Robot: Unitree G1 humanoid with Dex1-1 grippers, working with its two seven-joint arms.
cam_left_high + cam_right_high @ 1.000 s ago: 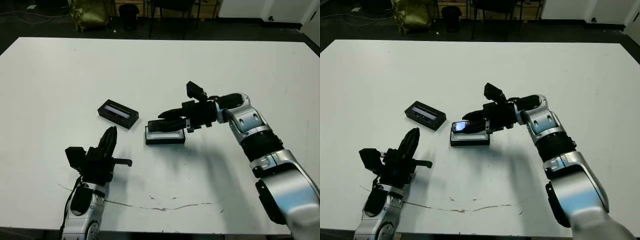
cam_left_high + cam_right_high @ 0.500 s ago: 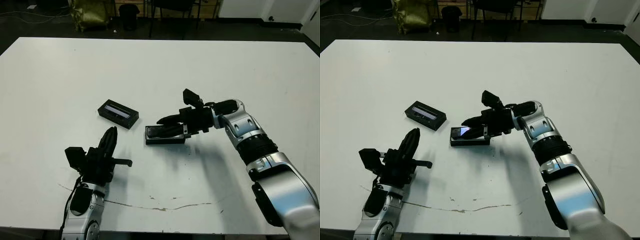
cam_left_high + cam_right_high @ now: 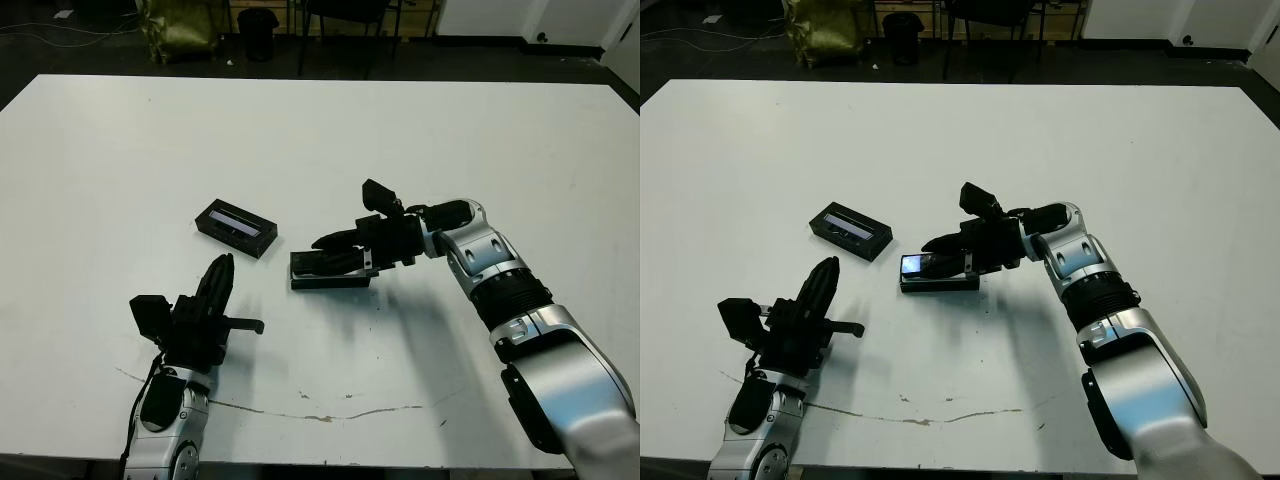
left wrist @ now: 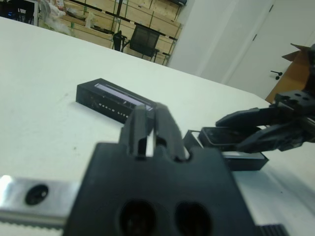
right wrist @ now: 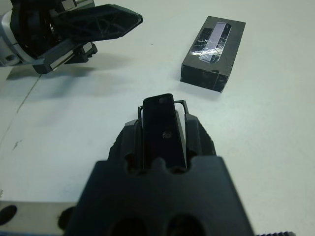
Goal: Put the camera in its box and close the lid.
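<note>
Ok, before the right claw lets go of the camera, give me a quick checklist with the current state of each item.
1. Camera held between the fingers of the right claw: ok.
2. Camera lined up over the box, along its length: ok.
3. Camera fully seated in the box: cannot tell, the claw hides the inside.
4. Lid out of the way, lying apart from the box toward the robot's left, strip facing up: ok.
5. Left claw away from the box, to the left of it: ok.
6. Left claw empty for the lid: ok.
</note>
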